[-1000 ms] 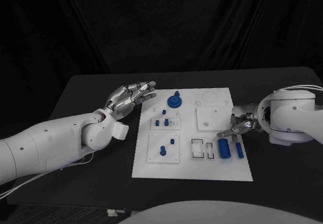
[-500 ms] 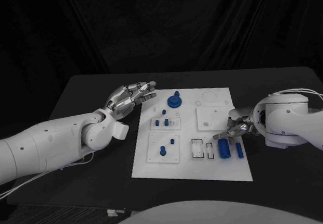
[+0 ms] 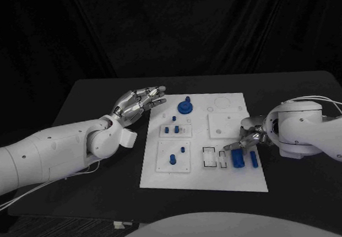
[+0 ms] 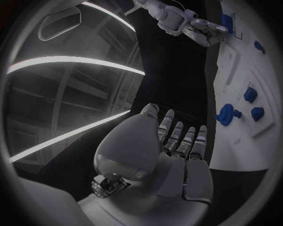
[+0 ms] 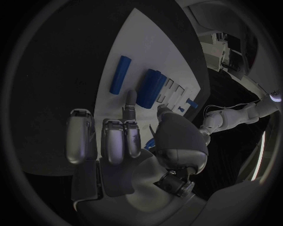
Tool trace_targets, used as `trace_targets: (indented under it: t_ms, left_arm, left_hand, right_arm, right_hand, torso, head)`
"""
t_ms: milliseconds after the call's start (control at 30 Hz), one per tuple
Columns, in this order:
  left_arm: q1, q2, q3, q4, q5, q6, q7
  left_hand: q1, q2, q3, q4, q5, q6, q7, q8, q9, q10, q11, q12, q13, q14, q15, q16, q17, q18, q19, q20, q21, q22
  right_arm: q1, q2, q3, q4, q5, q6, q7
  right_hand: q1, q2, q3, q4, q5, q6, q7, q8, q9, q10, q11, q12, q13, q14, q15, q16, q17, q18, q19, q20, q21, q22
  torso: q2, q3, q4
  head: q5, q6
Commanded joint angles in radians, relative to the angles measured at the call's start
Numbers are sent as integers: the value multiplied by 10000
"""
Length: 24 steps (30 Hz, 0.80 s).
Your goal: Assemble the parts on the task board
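Observation:
The white task board (image 3: 167, 171) lies mid-table. A blue knob (image 3: 185, 105) stands at its far end, small blue pegs (image 3: 171, 130) in a plate behind another peg (image 3: 172, 159). A thick blue cylinder (image 3: 237, 157) and a thin blue rod (image 3: 254, 159) lie near the board's right edge. My right hand (image 3: 248, 140) hovers just beyond the thick cylinder (image 5: 150, 87), one finger and the thumb stretched toward it, holding nothing. My left hand (image 3: 140, 102) floats open, fingers apart, off the board's far-left corner, near the knob (image 4: 226, 114).
Two empty rectangular slots (image 3: 215, 157) sit left of the thick cylinder. A square white plate (image 3: 224, 123) lies behind the right hand. Black table (image 3: 103, 173) surrounds the board; a thin cable (image 3: 34, 193) trails under my left arm.
My right hand has crept left and slightly nearer, closing on the thick cylinder. The left hand has not moved.

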Motion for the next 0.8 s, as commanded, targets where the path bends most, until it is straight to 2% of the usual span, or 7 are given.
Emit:
trace_targets:
  t_ms: [33, 167, 367, 533, 600, 667, 800]
  left_arm:
    - [-8, 9, 10, 27, 59, 131, 91]
    - [-8, 11, 10, 25, 59, 136, 85]
    - [-9, 11, 10, 26, 59, 150, 75]
    - [-9, 11, 10, 26, 59, 158, 70]
    - [-9, 11, 10, 26, 59, 159, 70]
    - [-9, 10, 10, 25, 59, 162, 69]
    - [-9, 3, 10, 27, 59, 164, 62]
  left_hand:
    - [-29, 60, 53, -1, 40, 54, 371, 30, 9, 70, 21, 54, 11, 44, 4, 47, 17, 31, -79, -11, -58, -15]
    - [-29, 60, 53, -1, 40, 54, 371, 30, 9, 70, 21, 54, 11, 44, 4, 47, 17, 31, -79, -11, -58, -15]
    - [-28, 56, 64, -4, 38, 57, 377, 34, 9, 79, 29, 66, 12, 49, 16, 58, 18, 31, -78, -9, -58, -14]
    - [-28, 55, 67, -6, 39, 67, 379, 37, 10, 86, 33, 77, 13, 54, 20, 67, 20, 32, -74, -9, -57, -9]
    - [-25, 55, 73, -8, 41, 69, 382, 39, 10, 89, 40, 77, 13, 54, 21, 67, 20, 32, -77, -8, -58, -14]
    - [-25, 55, 73, -8, 41, 69, 382, 39, 10, 89, 40, 77, 13, 54, 21, 67, 20, 32, -77, -8, -58, -14]
    - [-19, 54, 83, -14, 45, 66, 386, 40, 10, 96, 50, 83, 14, 57, 19, 72, 20, 32, -73, -8, -57, -9]
  right_arm:
    - [-39, 21, 3, -21, -131, 407, -214]
    - [-78, 68, 3, -61, -157, 609, -225]
    - [-124, 119, 3, -86, -166, 733, -231]
    - [-166, 129, 3, -83, -100, 440, -199]
    - [-173, 116, 3, -81, 42, 283, -176]
    - [-179, 90, 3, -79, 320, 70, -141]
    - [-184, 8, 3, -72, 1057, -389, -76]
  right_hand:
    - [99, -18, 146, -13, 4, -95, -16, -60, 55, 1045, 91, 24, 2632, 1034, 83, 26, 2632, 75, 129, 30, -74, 1904]
    - [772, 82, 366, -111, 1033, -301, 24, -112, 453, 1045, 128, 24, 2632, 1034, 120, 26, 2632, 101, 101, 67, -229, 1862]
    - [1510, 80, 450, -414, 2139, -612, 65, -131, 915, 1045, 168, 24, 2632, 1034, 146, 26, 2632, 122, 82, 94, -369, 1831]
    - [2361, 239, 803, -1042, 3697, -717, -4, -21, 1331, 1045, 113, 24, 2632, 1034, 104, 26, 2632, 116, 111, 65, -359, 1847]
    - [2411, 266, 854, -1097, 3896, -739, -11, -13, 1396, 1045, 103, 24, 2632, 1034, 98, 26, 2632, 114, 117, 57, -353, 1852]
    - [2538, 302, 1066, -1247, 4878, -817, -40, -12, 1562, 1045, 78, 24, 2632, 1034, 71, 26, 2632, 113, 123, 31, -364, 1856]
    - [2572, 245, 1372, -1420, 5908, -901, -51, -34, 1741, 1045, 63, 24, 2632, 1034, 58, 26, 2632, 116, 120, 14, -401, 1852]
  torso:
    - [-4, 1, 2]
    - [0, -1, 1]
    - [-2, 0, -1]
    - [1, 1, -3]
    - [0, 3, -4]
    - [-3, 1, -4]
    - [0, -1, 1]
  head:
    - [3, -1]
    - [7, -1]
    - [27, -1]
    - [55, -1]
    - [70, -1]
    - [87, -1]
    - [102, -1]
